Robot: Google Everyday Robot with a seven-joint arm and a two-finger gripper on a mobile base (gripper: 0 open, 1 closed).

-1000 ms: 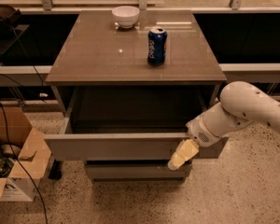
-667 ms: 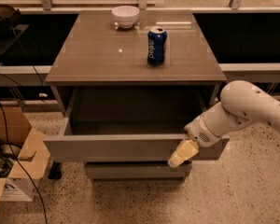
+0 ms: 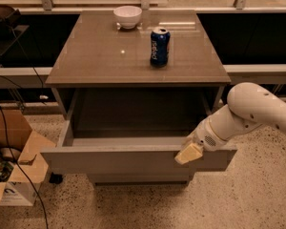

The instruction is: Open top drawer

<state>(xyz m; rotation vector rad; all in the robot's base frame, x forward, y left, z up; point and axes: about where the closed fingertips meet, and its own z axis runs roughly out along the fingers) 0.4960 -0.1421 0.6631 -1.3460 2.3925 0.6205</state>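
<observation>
The top drawer point(image 3: 114, 159) is a long grey-brown handleless front, pulled well out of the cabinet so its dark inside shows. My gripper point(image 3: 188, 153) reaches from the right on a white arm and rests against the front's right part, at its top edge. A lower, narrower drawer front point(image 3: 138, 179) shows just beneath it, pushed in.
On the cabinet top point(image 3: 100, 61) stand a blue soda can point(image 3: 159, 46) and a white bowl point(image 3: 127, 16). An open cardboard box point(image 3: 14, 171) and black cables lie on the floor at the left. Dark shelving runs along the back.
The drawer has slid slightly further out toward the camera, with the gripper staying on its front edge.
</observation>
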